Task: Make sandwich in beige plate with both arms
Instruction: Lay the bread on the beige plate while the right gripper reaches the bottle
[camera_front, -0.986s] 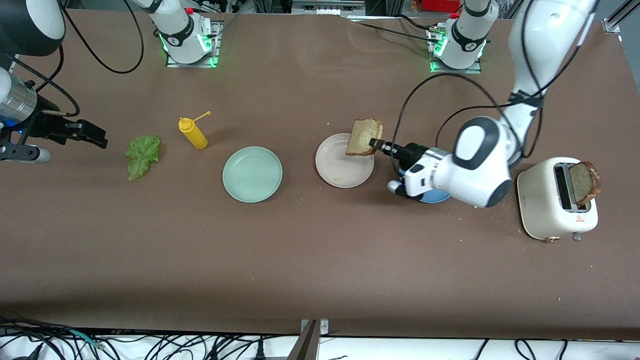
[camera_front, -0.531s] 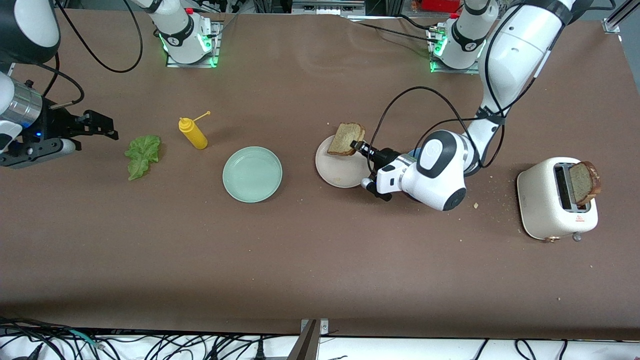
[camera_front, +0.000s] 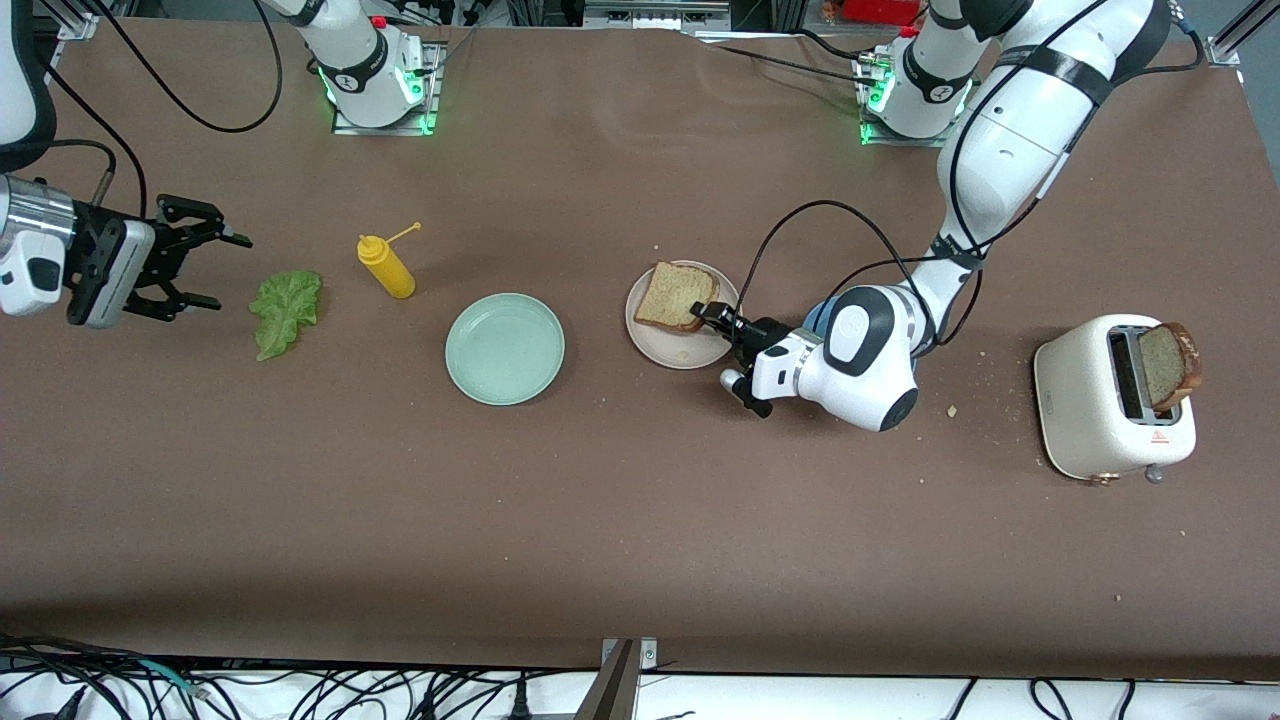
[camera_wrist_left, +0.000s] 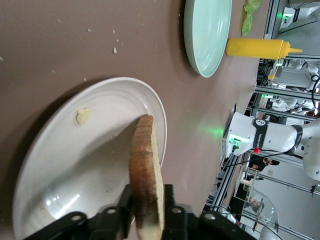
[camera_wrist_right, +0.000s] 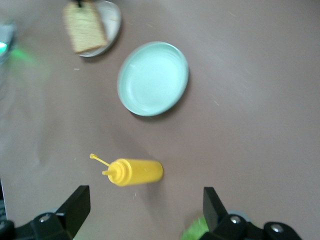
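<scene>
A tan bread slice (camera_front: 677, 297) is tilted over the beige plate (camera_front: 680, 352), near the table's middle. My left gripper (camera_front: 708, 315) is low at the plate's rim, at the side toward the left arm's end, opening at the slice's edge. In the left wrist view the brown crust (camera_wrist_left: 147, 165) fills the gap between both fingers (camera_wrist_left: 125, 202) over the plate (camera_wrist_left: 75, 165). A second slice (camera_front: 1165, 362) stands in the toaster (camera_front: 1100, 410). The lettuce leaf (camera_front: 285, 310) lies at the right arm's end of the table. My right gripper (camera_front: 230, 270) hangs open beside it, holding nothing (camera_wrist_right: 145, 210).
A yellow squeeze bottle (camera_front: 388, 268) stands between the lettuce and a mint green plate (camera_front: 505, 348). A blue plate (camera_front: 815, 315) is mostly hidden under the left arm. Crumbs are scattered between the beige plate and the toaster. Cables hang along the table's front edge.
The left arm lowered the bread, still tilted, toward the beige plate. The right gripper turned and moved toward the lettuce.
</scene>
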